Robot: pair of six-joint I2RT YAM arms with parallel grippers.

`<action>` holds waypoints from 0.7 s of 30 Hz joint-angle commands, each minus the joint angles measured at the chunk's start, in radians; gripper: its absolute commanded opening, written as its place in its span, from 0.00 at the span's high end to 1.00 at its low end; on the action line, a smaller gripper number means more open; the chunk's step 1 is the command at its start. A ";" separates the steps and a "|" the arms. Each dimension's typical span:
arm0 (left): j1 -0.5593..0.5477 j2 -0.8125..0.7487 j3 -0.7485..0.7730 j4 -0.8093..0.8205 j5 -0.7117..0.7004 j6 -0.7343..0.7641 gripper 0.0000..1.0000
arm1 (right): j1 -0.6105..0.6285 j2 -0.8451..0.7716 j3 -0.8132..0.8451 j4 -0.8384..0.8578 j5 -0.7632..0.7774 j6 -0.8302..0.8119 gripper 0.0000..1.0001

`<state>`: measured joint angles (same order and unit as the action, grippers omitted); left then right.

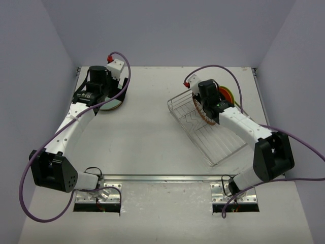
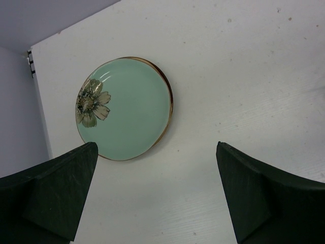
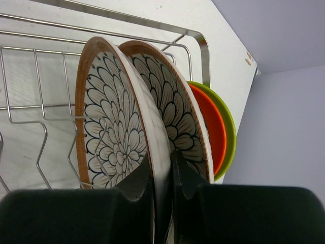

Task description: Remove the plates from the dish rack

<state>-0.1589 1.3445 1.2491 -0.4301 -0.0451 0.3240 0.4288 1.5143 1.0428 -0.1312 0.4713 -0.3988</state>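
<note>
The right gripper [image 3: 161, 165] is found clamped on the rim of the nearer patterned cream plate [image 3: 114, 127], with 1 finger on each face. This round plate is stood on edge at the far end of the rectangular silver wire dish rack [image 3: 204, 61]. A 2nd patterned cream plate [image 3: 177, 112] is set just behind it, followed by an orange plate [image 3: 216, 127] and a lime green plate [image 3: 229, 124]. The gripped plate's plane is lined up with the slot between the fingers, so the coming lift is judged to be best made upward along that plane. Any sideways drift is judged likely to be met by the close neighbour. The left gripper [image 2: 156, 150] is held wide apart and empty above a pale green flowered plate [image 2: 127, 109] laid flat on the white table [image 2: 244, 76]. That side is well apart from the rack, so the right arm is by far the nearer.
</note>
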 commanded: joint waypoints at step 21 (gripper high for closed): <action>-0.013 -0.028 0.030 0.044 -0.017 -0.034 0.00 | 0.223 -0.164 -0.054 0.321 0.334 -0.367 1.00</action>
<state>-0.1596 1.3464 1.2491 -0.4297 -0.0498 0.3053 0.6415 1.4279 0.9318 -0.0366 0.6841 -0.6716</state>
